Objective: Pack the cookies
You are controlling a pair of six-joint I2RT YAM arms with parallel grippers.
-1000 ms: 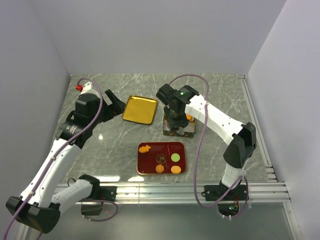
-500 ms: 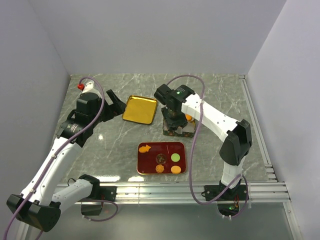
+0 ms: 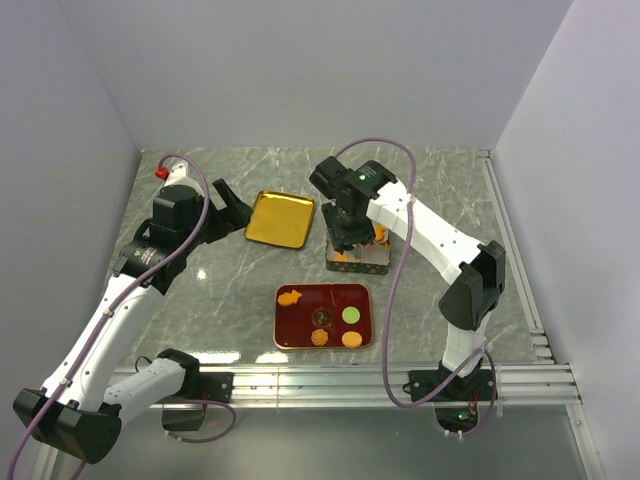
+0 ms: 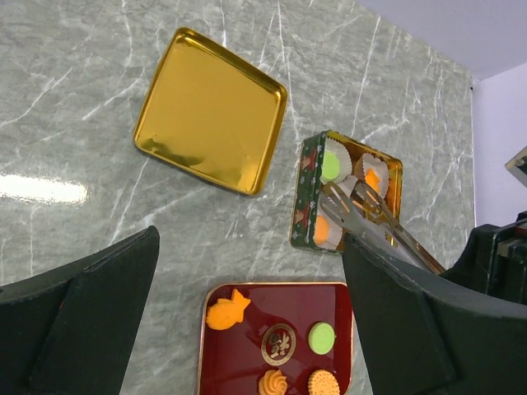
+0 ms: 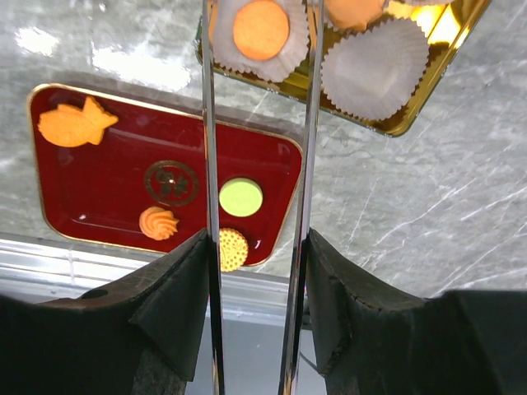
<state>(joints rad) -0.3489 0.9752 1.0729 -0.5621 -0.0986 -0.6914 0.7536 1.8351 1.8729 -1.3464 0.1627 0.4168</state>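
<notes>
Several cookies lie on the red tray (image 3: 296,322): an orange fish (image 3: 290,297), a green disc (image 3: 351,314), an orange swirl (image 3: 319,338) and a round biscuit (image 3: 351,339). The open tin (image 3: 376,262) holds white paper cups, with a green cookie (image 4: 331,166) and two orange ones (image 4: 373,180) (image 4: 322,231). My right gripper (image 3: 352,225) is part open, holding metal tongs (image 4: 370,218) above the tin. The tong arms (image 5: 208,164) stand apart beside an orange cookie (image 5: 261,29); their tips are out of the wrist view. My left gripper (image 3: 228,210) is open and empty, left of the gold lid.
The gold lid (image 3: 279,218) lies flat left of the tin. One paper cup (image 5: 375,67) in the tin is empty. A red-tipped fixture (image 3: 158,173) sits at the far left corner. Walls close the table on three sides.
My right wrist has shifted slightly toward the back over the tin, tongs still held. The left arm and the tray cookies have not moved.
</notes>
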